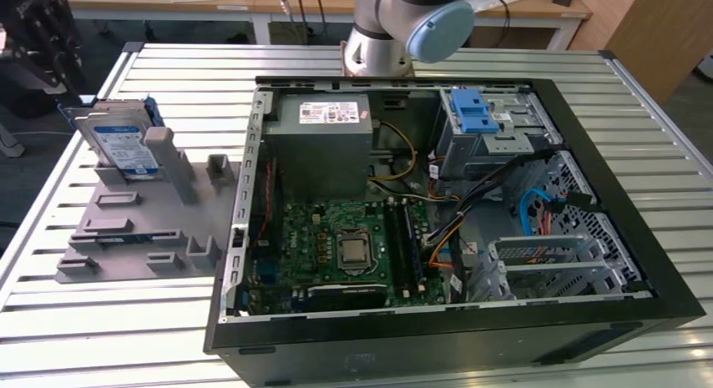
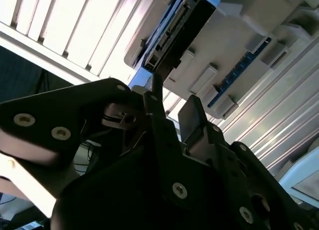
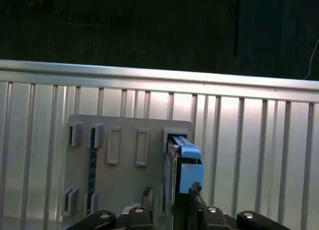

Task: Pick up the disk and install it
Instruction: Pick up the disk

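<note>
The disk (image 1: 120, 146) was found standing upright on its edge in the grey holder (image 1: 134, 229), at the exterior view's left, beside the open computer case (image 1: 602, 204) but apart from it. In the second wrist view the gripper (image 2: 169, 104) was seen spread open, with nothing between its 2 fingers, and the disk was placed beyond the fingertips (no contact could be made out). By judgement, no step was completed: the disk was not yet grasped, and the picking and installing were left to do.

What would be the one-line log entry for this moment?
disk: upright in grey holder | gripper: open, apart from disk | computer case: open, disk not installed
</note>
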Controlling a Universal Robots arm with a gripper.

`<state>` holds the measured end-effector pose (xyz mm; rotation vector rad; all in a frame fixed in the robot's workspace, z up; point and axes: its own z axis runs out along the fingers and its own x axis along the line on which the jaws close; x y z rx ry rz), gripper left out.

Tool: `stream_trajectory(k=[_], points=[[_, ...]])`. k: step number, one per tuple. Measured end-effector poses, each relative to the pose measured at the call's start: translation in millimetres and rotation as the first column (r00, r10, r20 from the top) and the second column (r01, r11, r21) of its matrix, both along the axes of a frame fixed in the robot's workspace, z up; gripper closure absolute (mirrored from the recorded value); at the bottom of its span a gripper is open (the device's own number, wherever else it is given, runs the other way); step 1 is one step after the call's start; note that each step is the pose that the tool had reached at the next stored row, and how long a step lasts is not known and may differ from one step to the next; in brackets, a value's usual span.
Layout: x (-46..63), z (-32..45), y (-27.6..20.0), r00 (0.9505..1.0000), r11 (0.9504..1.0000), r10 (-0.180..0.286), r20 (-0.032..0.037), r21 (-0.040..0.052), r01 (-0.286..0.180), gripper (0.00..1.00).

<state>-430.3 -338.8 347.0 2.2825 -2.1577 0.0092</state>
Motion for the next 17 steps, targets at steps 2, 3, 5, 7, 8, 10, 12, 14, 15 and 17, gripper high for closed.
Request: stream_trajectory(k=[2, 3, 5, 7, 8, 10, 12, 14, 15, 17], points=[[-1.1, -2.1, 3.7, 1.0000, 1.0000, -0.004, 0.0004, 0.0002, 0.004, 0.53], [-1.8, -2.9, 5.8, 1.0000, 1.0000, -0.006, 0.0003, 0.0001, 0.006, 0.53], [-4.5, -4.8, 8.4, 1.0000, 1.0000, -0.007, 0.0003, 0.0001, 0.007, 0.42], [-6.9, -8.3, 8.7, 1.0000, 1.0000, -0.007, 0.0004, 0.0002, 0.007, 0.35], [-7.3, -10.2, 8.6, 1.0000, 1.0000, -0.007, 0.0004, 0.0002, 0.007, 0.35], [-7.4, -13.8, 9.3, 1.0000, 1.0000, -0.007, 0.0003, 0.0002, 0.007, 0.35], [-7.4, -17.2, 11.4, 1.0000, 1.0000, -0.007, -0.0001, -0.0001, 0.007, 0.35], [-7.4, -20.6, 15.1, 1.0000, 1.0000, -0.009, 0.0002, -0.0001, 0.009, 0.35], [-7.5, -22.3, 16.4, 0.9999, 0.9999, -0.012, 0.0004, 0.0000, 0.012, 0.35], [-7.8, -25.8, 17.2, 0.9998, 0.9998, -0.020, 0.0004, 0.0000, 0.020, 0.35]])
